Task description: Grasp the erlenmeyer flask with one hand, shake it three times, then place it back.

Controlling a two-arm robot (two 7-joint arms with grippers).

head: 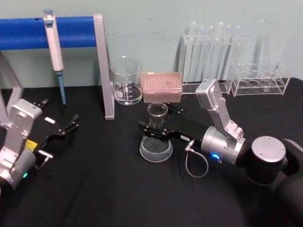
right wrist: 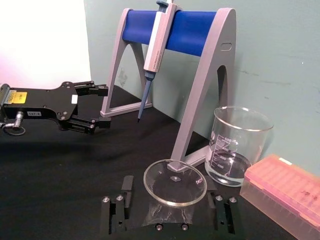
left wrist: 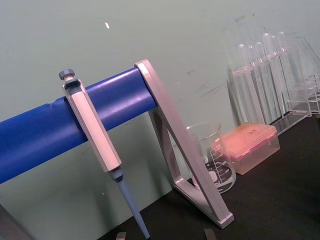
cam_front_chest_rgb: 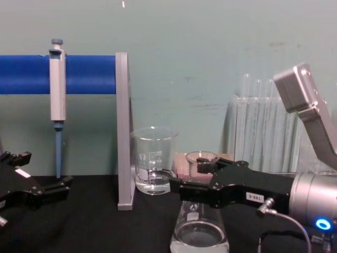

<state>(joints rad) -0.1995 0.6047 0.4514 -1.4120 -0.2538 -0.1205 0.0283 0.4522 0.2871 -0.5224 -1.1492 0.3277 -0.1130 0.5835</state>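
Observation:
The erlenmeyer flask (head: pixel 155 146) stands upright on the black table, a little clear liquid in its base. My right gripper (head: pixel 155 117) reaches in from the right and is open, one finger on each side of the flask's neck. In the right wrist view its fingers (right wrist: pixel 116 216) stand wider than the flask's rim (right wrist: pixel 175 182), with a gap on both sides. The chest view shows the flask (cam_front_chest_rgb: pixel 200 232) resting on the table with the right gripper (cam_front_chest_rgb: pixel 188 171) straddling its neck. My left gripper (head: pixel 70 125) is parked at the far left, open and holding nothing.
Behind the flask stand a glass beaker (head: pixel 126 80) and a pink tip box (head: pixel 162 87). Racks of test tubes (head: pixel 213 52) line the back right. A pipette (head: pixel 54 42) hangs on a blue-barred stand whose grey post (head: pixel 105 66) is just left of the beaker.

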